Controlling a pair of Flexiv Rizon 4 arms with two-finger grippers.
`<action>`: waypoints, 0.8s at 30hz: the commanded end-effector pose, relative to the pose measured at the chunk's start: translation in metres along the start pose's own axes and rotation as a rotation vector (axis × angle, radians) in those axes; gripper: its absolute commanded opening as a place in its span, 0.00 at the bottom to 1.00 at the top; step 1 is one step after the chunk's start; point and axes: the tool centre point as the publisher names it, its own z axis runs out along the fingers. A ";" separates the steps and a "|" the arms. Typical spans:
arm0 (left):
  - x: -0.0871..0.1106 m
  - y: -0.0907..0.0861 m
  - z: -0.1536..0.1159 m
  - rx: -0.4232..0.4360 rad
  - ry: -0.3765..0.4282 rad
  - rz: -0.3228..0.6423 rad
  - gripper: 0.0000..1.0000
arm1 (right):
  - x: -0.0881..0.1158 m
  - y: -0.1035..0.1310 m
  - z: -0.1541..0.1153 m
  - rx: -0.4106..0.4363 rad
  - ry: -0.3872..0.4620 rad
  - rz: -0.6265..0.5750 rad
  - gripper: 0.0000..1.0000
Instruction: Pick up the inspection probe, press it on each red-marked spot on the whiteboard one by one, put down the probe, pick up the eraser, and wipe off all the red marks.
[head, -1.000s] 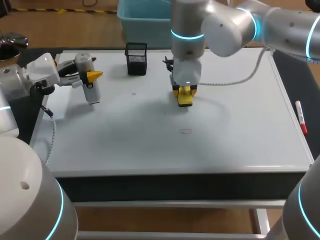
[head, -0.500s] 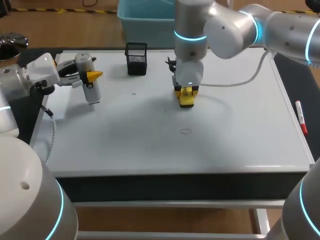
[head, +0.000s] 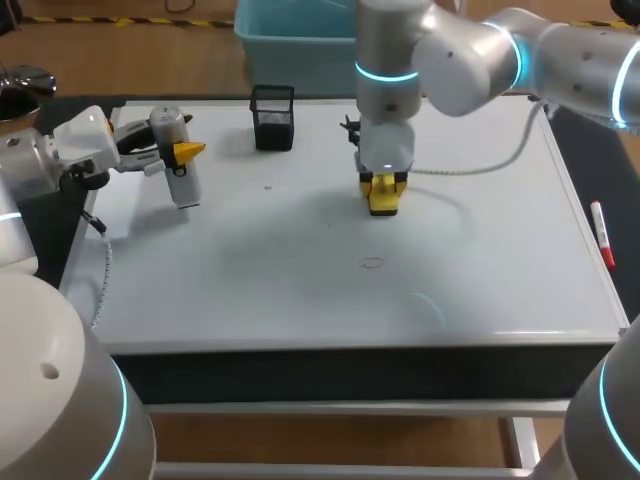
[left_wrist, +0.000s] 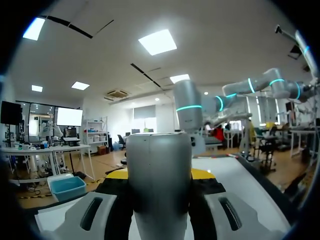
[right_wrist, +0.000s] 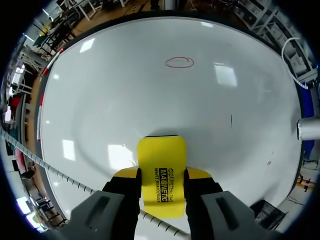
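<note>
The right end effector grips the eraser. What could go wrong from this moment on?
1. The red mark lies ahead of the eraser, apart from it; a stroke slightly off line might leave part of the ring.
2. The left end effector holds the probe at the left side of the whiteboard; a wide sweep by the right end effector could perhaps hit it.

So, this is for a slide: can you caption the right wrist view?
Right pincer shut on the yellow eraser over the whiteboard, one red mark ahead.
</note>
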 end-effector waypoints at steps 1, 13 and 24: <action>0.000 0.000 0.000 0.003 0.001 0.002 0.00 | 0.016 -0.003 0.002 -0.004 0.001 0.017 0.00; 0.000 0.000 0.000 0.003 0.001 0.002 0.00 | 0.070 -0.015 -0.006 0.009 0.015 0.128 0.00; 0.000 0.000 0.000 0.003 0.001 0.002 0.00 | 0.066 -0.006 -0.039 0.026 -0.006 0.128 0.00</action>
